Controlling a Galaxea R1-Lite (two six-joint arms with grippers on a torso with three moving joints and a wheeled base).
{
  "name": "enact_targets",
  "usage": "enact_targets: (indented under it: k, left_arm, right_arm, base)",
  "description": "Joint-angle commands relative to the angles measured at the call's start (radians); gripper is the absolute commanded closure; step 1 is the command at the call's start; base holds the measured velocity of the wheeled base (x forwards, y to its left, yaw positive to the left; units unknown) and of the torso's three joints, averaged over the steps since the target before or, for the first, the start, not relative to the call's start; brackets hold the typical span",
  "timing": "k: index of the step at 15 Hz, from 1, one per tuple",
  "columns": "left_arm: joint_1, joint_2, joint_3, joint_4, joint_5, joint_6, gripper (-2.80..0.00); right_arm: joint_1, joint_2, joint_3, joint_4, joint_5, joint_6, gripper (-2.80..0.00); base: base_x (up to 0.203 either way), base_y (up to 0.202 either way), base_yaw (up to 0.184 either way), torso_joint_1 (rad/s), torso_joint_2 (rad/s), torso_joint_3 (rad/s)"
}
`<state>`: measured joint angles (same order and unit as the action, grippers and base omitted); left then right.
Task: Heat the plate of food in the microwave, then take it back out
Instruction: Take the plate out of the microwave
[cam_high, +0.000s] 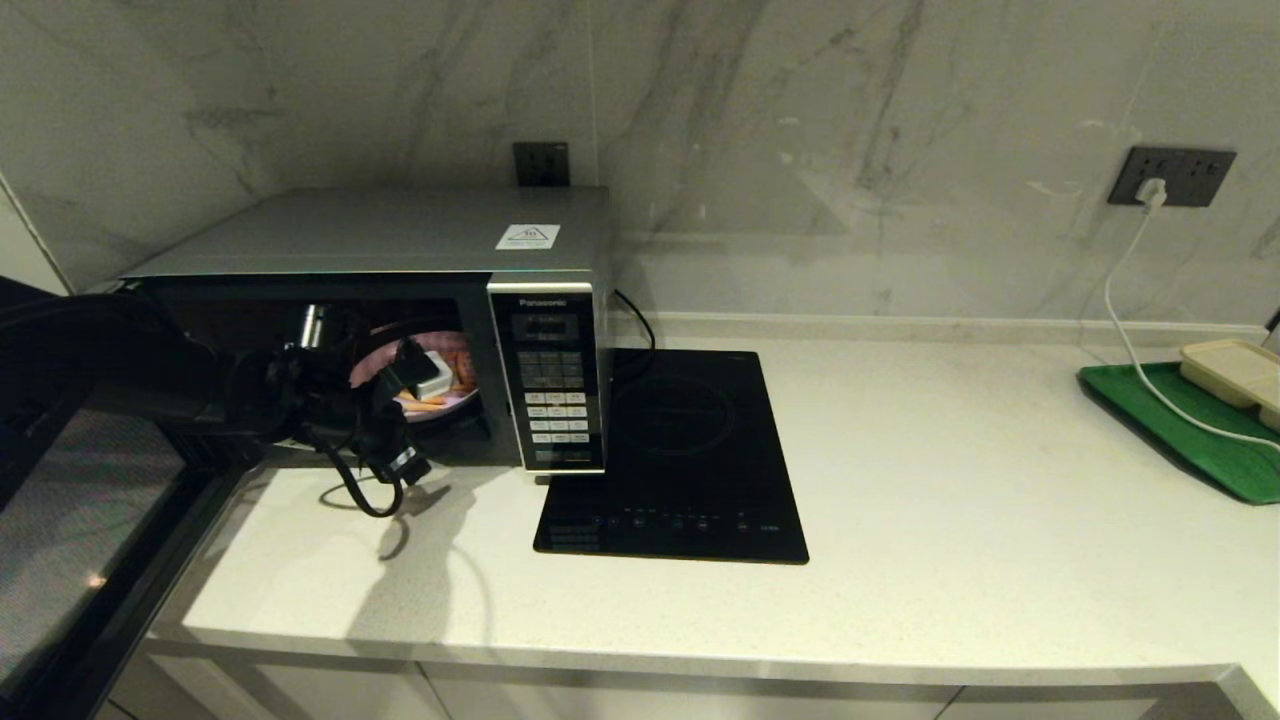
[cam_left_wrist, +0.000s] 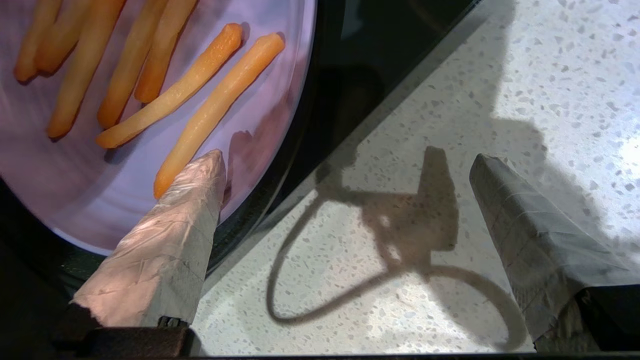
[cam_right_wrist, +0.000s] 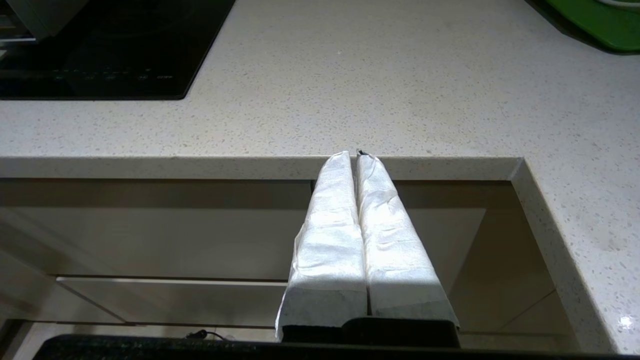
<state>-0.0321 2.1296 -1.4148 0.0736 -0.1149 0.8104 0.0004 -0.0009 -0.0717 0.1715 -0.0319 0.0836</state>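
Observation:
The silver Panasonic microwave (cam_high: 400, 235) stands on the counter with its door (cam_high: 70, 520) swung open to the left. Inside lies the lilac plate (cam_high: 455, 398) of orange-yellow fries (cam_left_wrist: 220, 100). My left gripper (cam_high: 420, 400) is at the oven's mouth, open wide with nothing between its fingers. In the left wrist view one fingertip (cam_left_wrist: 210, 167) overlaps the near edge of the plate (cam_left_wrist: 75, 165), while the other hangs over the speckled counter (cam_left_wrist: 400, 100). My right gripper (cam_right_wrist: 356, 154) is shut and empty, parked below the counter's front edge, out of the head view.
A flat black induction cooktop (cam_high: 680, 460) lies right of the microwave. At the far right, a green tray (cam_high: 1190, 430) holds a beige rectangular tray (cam_high: 1235, 370), and a white cable (cam_high: 1130, 330) runs to a wall socket. The left arm's cable loops over the counter.

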Motion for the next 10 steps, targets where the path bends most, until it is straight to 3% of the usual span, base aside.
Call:
enact_targets:
  k: [1, 10]
  left_arm:
    - [0.001, -0.011, 0.018, 0.003, -0.007, 0.004, -2.80]
    - [0.002, -0.011, 0.036, 0.000, -0.008, 0.001, -2.80]
  right_arm:
    - [0.000, 0.001, 0.000, 0.000, 0.000, 0.001, 0.00]
    - [0.000, 0.001, 0.000, 0.003, 0.000, 0.001, 0.00]
  base:
    - [0.000, 0.000, 0.000, 0.000, 0.00, 0.000]
    - [0.000, 0.000, 0.000, 0.000, 0.00, 0.000]
